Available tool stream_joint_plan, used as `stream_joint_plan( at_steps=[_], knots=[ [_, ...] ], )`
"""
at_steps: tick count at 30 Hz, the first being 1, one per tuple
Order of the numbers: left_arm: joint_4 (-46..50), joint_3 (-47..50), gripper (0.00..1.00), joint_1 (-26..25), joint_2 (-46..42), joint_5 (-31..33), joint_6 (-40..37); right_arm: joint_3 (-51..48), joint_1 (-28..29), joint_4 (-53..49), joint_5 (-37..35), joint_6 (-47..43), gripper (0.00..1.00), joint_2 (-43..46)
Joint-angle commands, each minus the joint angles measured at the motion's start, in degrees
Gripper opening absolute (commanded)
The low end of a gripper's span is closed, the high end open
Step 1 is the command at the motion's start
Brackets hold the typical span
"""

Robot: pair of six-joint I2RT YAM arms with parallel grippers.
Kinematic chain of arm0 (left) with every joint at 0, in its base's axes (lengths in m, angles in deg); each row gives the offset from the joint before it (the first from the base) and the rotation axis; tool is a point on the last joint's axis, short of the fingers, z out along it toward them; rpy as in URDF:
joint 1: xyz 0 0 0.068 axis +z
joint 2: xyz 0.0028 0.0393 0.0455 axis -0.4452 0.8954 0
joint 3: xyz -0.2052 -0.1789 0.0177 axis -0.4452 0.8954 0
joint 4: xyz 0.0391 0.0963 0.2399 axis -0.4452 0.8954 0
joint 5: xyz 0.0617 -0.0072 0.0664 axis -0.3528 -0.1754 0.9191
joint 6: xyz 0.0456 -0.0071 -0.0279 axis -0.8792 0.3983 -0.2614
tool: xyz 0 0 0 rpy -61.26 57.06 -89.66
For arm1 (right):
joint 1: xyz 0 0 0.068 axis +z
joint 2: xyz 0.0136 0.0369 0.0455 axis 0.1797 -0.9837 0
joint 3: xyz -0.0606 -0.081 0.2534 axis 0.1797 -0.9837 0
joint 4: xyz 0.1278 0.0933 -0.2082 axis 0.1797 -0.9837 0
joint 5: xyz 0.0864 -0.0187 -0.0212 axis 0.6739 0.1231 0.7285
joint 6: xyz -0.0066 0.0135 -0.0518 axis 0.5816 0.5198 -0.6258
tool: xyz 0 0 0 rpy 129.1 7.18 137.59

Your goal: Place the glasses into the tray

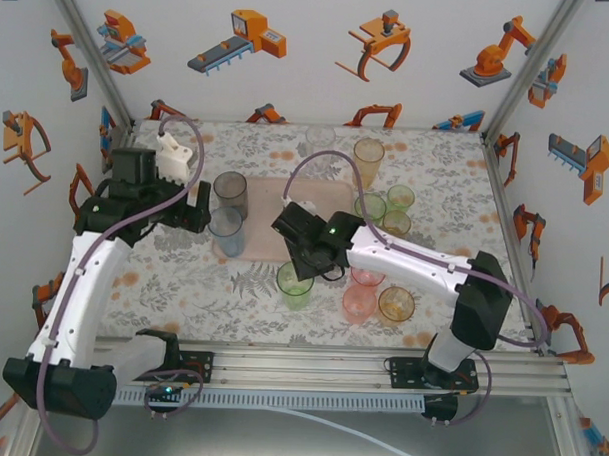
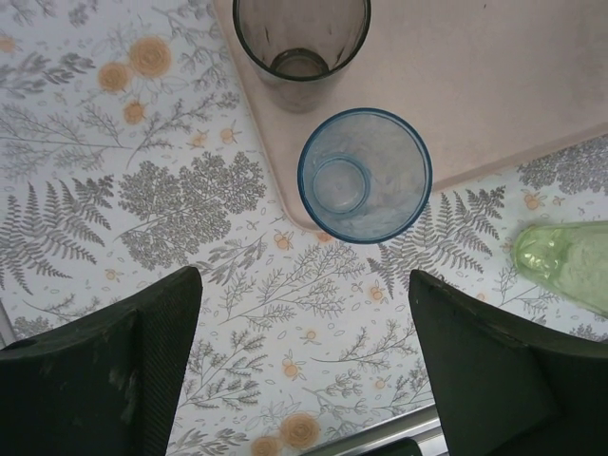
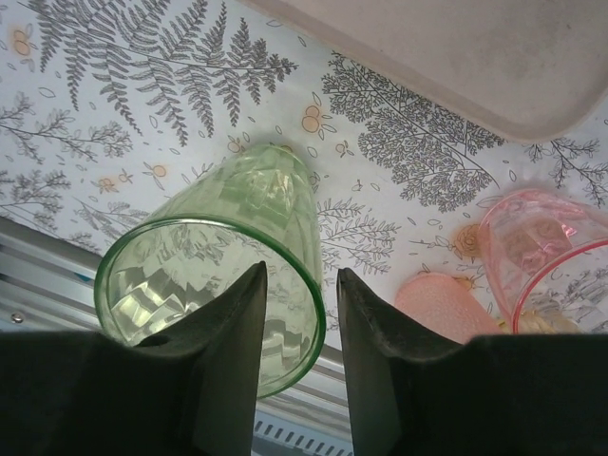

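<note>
Right gripper point(image 3: 302, 370) fingers, narrowly apart, straddle the green glass point(image 3: 204, 275) rim at lower left, below the tray point(image 3: 456, 57). I fear a thin-rim pinch slipping, tipping it. Left gripper point(image 2: 304, 361) spread.

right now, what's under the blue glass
The blue glass stands on the pink tray, at a corner beside the grey glass. The tray floor shows through its bottom, nothing else. Its wall blurs the tray rim behind it.
</note>
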Motion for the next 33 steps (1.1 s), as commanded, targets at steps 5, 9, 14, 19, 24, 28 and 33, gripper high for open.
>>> stream_joint_plan(
  at_steps=[5, 9, 14, 19, 24, 28, 33],
  knots=[
    [5.90, -3.38, 0.85, 0.46, -5.87, 0.42, -1.00, 2.83, 0.43, -1.73, -1.44, -1.91, 0.33, -1.40],
    [7.06, -2.59, 0.85, 0.47, -7.93, 0.06, -1.61, 3.62, 0.42, -2.23, -1.67, -2.45, 0.27, -2.23],
    [7.68, -1.81, 0.85, 0.45, -10.33, 1.74, -1.77, 4.58, 0.46, -2.90, -2.18, -3.14, 0.23, -2.47],
    [7.85, 0.72, 0.87, 0.44, -12.53, 0.76, -1.86, 6.06, 0.45, -3.50, -2.43, -3.99, 0.15, -3.31],
    [8.21, 1.68, 0.88, 0.44, -14.15, 0.79, -2.10, 5.74, 0.45, -3.59, -2.75, -4.06, 0.11, -3.34],
    [8.05, 2.64, 0.88, 0.44, -14.66, -0.21, -1.46, 6.49, 0.43, -4.13, -3.03, -4.65, 0.06, -3.69],
    [7.55, 2.82, 0.90, 0.45, -14.66, 1.28, -0.53, 7.32, 0.36, -4.60, -2.23, -5.45, 0.03, -3.41]
  ],
)
